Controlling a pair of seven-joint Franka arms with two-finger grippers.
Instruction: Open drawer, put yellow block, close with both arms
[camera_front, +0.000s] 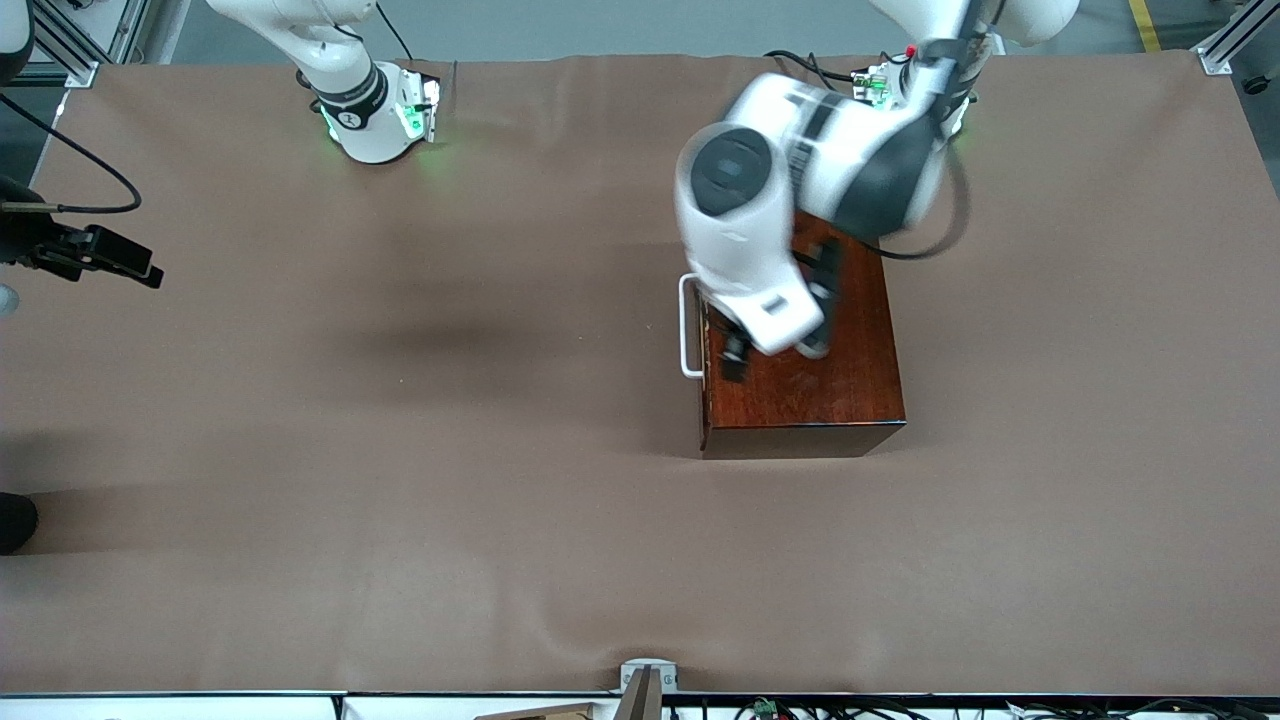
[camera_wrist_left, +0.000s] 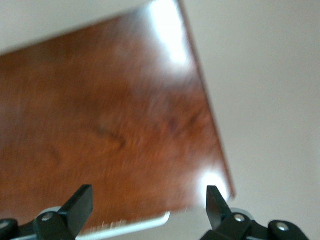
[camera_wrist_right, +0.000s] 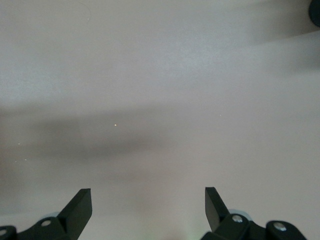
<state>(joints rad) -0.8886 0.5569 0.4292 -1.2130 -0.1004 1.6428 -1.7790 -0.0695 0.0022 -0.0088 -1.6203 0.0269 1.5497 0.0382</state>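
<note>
Drawer (camera_front: 703, 345) shut, left end effector (camera_wrist_left: 149, 206) open above box (camera_front: 820, 370)

Drawer (camera_front: 706, 345): shut flush in my glossy mahogany box (camera_front: 830, 385), right of centre in the front view. Dark red-brown front faces the right arm's end of the table; white U-shaped bar handle (camera_front: 686, 327) stands proud of it. Box top shows wood grain and glare spots in my left wrist view. Yellow block: not visible in any view.

My left arm (camera_front: 770, 200) reaches out above the box top.
</note>
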